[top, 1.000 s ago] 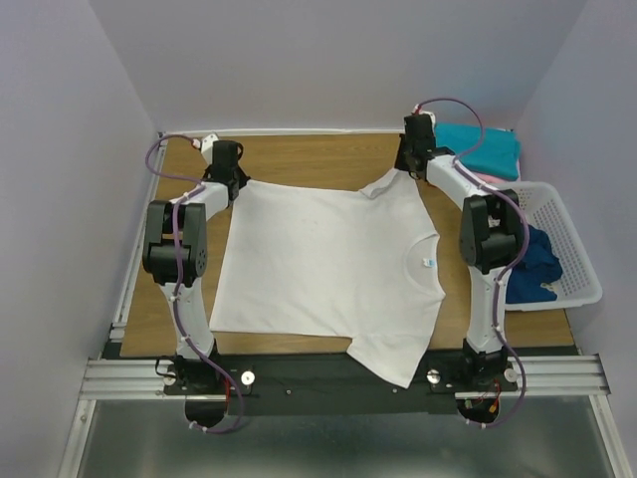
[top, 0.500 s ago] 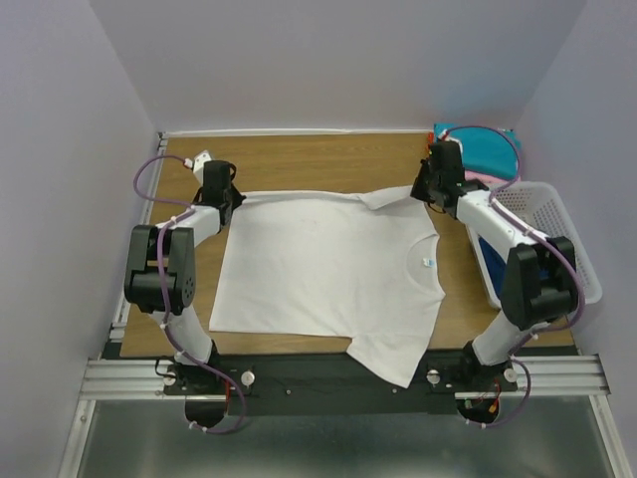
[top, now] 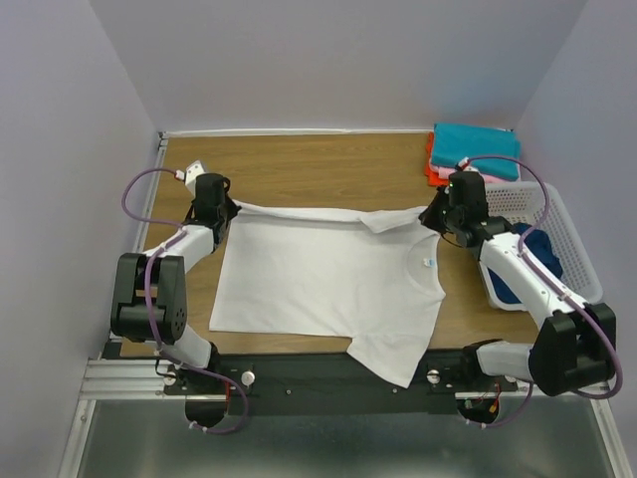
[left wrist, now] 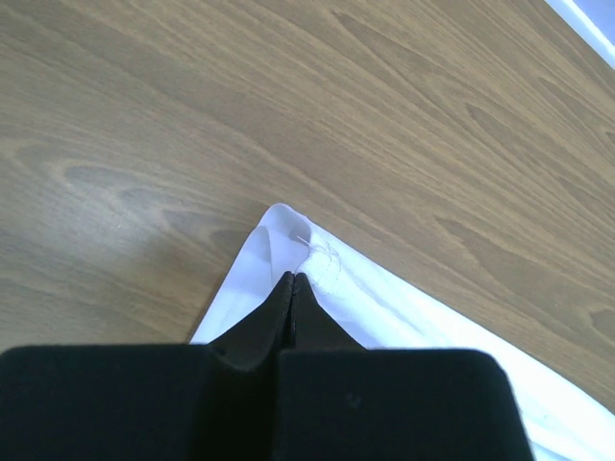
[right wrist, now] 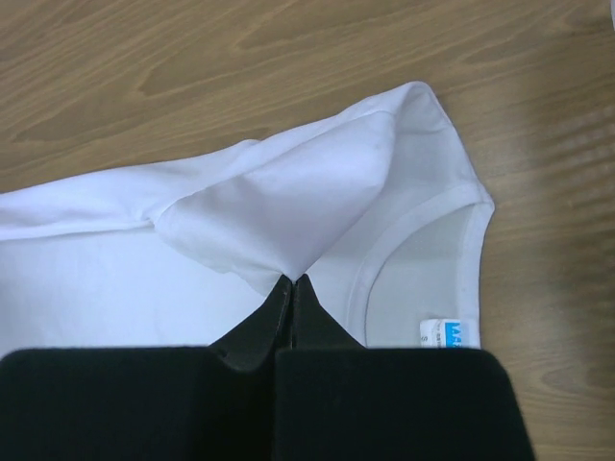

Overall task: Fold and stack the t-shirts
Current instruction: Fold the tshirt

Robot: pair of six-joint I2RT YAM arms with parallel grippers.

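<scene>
left gripper (left wrist: 291, 279) and right gripper (right wrist: 291, 281), apparently pinching, folded white t-shirt's far edge nearer.

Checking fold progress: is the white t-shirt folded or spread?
Mostly spread: left gripper and right gripper pinch the white t-shirt by its far corners, a narrow strip doubled over; the rest lies flat.

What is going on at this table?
A white t-shirt lies spread on the table, mid-fold. The robot's left tool and right tool are each shut on one end of its far edge, which is doubled over toward the middle. Folded shirts sit stacked at the far right; a blue one waits in the basket.
</scene>
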